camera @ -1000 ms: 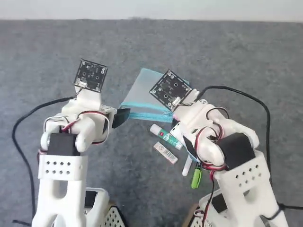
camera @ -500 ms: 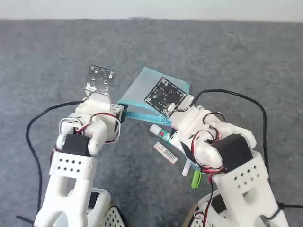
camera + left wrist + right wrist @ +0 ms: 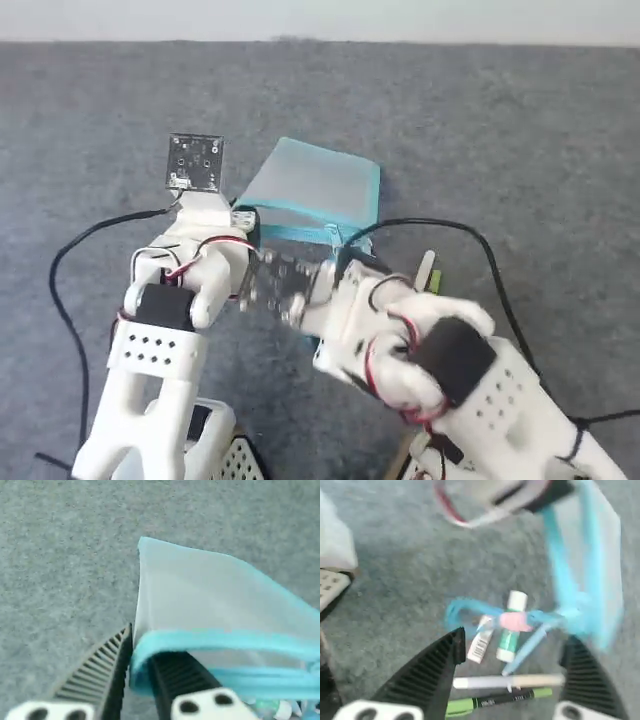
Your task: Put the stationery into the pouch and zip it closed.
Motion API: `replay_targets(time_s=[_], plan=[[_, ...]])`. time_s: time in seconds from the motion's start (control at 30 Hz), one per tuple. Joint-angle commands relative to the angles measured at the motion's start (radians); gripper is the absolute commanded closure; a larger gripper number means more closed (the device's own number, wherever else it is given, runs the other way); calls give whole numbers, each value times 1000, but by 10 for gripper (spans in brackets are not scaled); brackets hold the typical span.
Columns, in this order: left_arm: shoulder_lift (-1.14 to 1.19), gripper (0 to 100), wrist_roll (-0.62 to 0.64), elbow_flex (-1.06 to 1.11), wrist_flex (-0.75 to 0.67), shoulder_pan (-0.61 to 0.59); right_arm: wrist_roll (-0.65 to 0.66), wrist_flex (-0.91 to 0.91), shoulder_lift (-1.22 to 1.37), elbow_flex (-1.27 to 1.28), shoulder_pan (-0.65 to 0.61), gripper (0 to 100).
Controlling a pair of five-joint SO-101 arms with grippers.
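Observation:
The pouch [image 3: 312, 185] is translucent with teal edges and lies at the table's middle. My left gripper [image 3: 140, 646] is shut on the teal zipper edge at the pouch's [image 3: 210, 600] near corner, seen from above at the left gripper [image 3: 246, 222]. My right gripper [image 3: 515, 642] hangs open above the stationery: a glue stick [image 3: 510, 628], a white labelled piece [image 3: 480, 643], a white pen [image 3: 505, 681], a green pen [image 3: 495, 700] and a blue pen [image 3: 527, 642]. A pink tab [image 3: 516, 620] on a teal cord lies over them. From above, the blurred right gripper [image 3: 275, 285] covers most of the stationery.
Grey carpet covers the table. A pen's tip [image 3: 428, 266] pokes out beside the right arm [image 3: 440, 350]. Black cables [image 3: 80, 245] trail from both arms. The left arm [image 3: 495, 495] shows blurred beyond the stationery, close to the pouch [image 3: 592, 555].
The left gripper moved in to the pouch's corner and shut on it, and the pouch shifted. The right arm swung left over the stationery.

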Motion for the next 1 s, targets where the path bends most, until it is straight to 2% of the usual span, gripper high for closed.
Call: replay_targets(time_s=[0.0, 0.07, 0.17, 0.27, 0.47, 0.63, 0.97], plan=[[2, 986, 21, -2, -38, 6, 3, -28, -108, -20, -31, 652], [2, 986, 21, -2, -37, 6, 5, -45, -153, -5, 45, 651], [2, 986, 20, -2, -35, 6, 25, -124, -182, 55, 225, 649], [2, 986, 20, -2, -32, 6, 140, -246, -153, 166, 326, 649], [2, 986, 18, -2, -32, 6, 204, -395, 12, 241, 390, 649], [2, 986, 18, -2, -31, 6, 247, -492, 137, 241, 392, 649], [2, 986, 17, 19, -35, 35, 245, -648, 232, 241, 395, 660]])
